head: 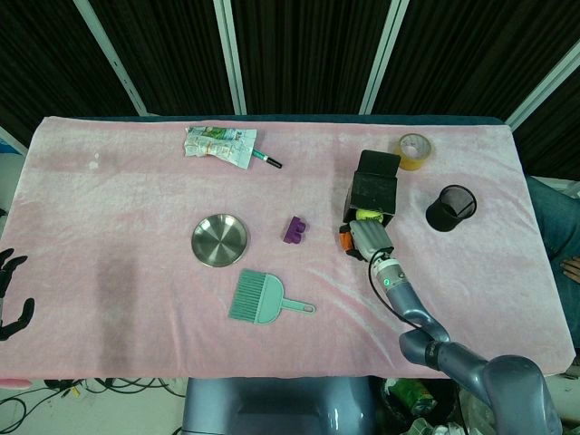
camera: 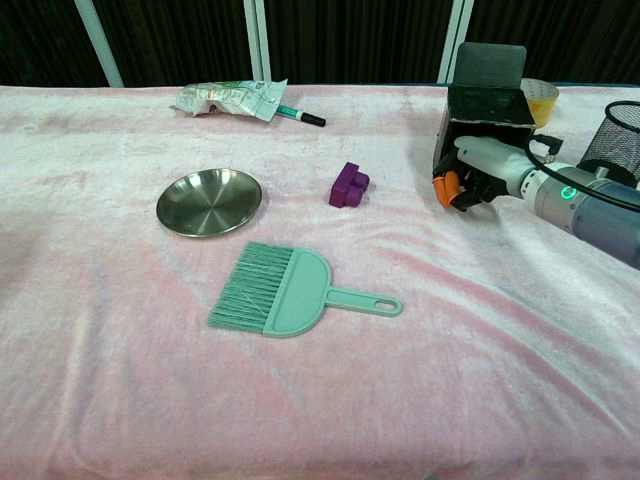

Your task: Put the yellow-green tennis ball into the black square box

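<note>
The yellow-green tennis ball [head: 368, 216] sits at the mouth of the black square box [head: 374, 184], which lies with its opening toward me. My right hand [head: 362, 238] is right behind the ball, and its closed fingers push it into the box's open front. In the chest view the right hand [camera: 476, 174] is pressed up to the box [camera: 487, 98] and hides the ball. My left hand [head: 10, 294] hangs off the table's left edge, fingers apart and holding nothing.
A purple block [head: 295, 230] lies just left of the right hand. Further left are a steel plate [head: 219, 240] and a teal hand brush [head: 263, 299]. A black mesh cup [head: 451, 207] and a tape roll [head: 414, 150] stand right of the box. A crumpled packet [head: 220, 143] lies at the back.
</note>
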Robot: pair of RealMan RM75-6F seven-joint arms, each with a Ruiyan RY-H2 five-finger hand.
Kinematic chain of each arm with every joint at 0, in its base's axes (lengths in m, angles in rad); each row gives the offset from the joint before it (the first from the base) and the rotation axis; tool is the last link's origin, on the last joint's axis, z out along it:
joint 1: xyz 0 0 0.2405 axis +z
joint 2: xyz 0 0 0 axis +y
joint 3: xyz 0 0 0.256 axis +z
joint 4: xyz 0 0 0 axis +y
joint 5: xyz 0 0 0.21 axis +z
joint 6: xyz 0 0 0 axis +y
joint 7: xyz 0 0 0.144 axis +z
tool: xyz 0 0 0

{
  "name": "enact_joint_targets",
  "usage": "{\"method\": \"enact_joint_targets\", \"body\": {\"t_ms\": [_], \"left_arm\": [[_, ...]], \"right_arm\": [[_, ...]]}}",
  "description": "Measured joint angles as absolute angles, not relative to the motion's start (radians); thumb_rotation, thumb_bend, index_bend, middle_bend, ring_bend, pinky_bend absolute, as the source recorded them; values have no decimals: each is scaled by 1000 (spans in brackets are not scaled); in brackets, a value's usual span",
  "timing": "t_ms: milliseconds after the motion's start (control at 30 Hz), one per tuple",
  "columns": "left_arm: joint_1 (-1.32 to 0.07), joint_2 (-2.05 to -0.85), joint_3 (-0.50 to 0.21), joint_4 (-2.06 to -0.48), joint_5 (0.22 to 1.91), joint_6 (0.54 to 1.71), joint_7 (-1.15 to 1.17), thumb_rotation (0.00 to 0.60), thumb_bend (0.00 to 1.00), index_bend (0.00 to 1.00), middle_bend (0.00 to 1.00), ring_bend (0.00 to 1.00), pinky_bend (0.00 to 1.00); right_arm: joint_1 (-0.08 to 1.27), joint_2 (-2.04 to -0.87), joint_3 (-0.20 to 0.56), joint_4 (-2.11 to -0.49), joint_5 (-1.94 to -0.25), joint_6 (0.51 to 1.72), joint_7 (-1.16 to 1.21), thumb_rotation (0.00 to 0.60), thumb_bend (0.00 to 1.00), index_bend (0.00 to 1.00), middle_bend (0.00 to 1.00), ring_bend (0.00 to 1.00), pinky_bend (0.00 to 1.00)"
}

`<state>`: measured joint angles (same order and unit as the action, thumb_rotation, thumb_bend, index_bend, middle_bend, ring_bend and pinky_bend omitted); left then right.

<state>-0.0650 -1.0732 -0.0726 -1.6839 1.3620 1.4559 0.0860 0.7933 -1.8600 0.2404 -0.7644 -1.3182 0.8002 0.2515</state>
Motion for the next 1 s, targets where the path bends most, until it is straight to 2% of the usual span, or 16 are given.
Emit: {"method": "enact_joint_targets", "body": {"t_ms": [733,1000], "left_arm": [[-67,-1072,-73,-1687,1356,1450,91,600,428,168,85,33,0],[-67,-1073,-72,-1688,1357,1451,94,600,429,168,85,33,0]], "right_arm": [[851,-1899,235,-608,-1319,734,285,600,928,965,867,948,1000],[850,-1891,221,-600,-1331,738,295,600,928,965,867,947,1000]]}}
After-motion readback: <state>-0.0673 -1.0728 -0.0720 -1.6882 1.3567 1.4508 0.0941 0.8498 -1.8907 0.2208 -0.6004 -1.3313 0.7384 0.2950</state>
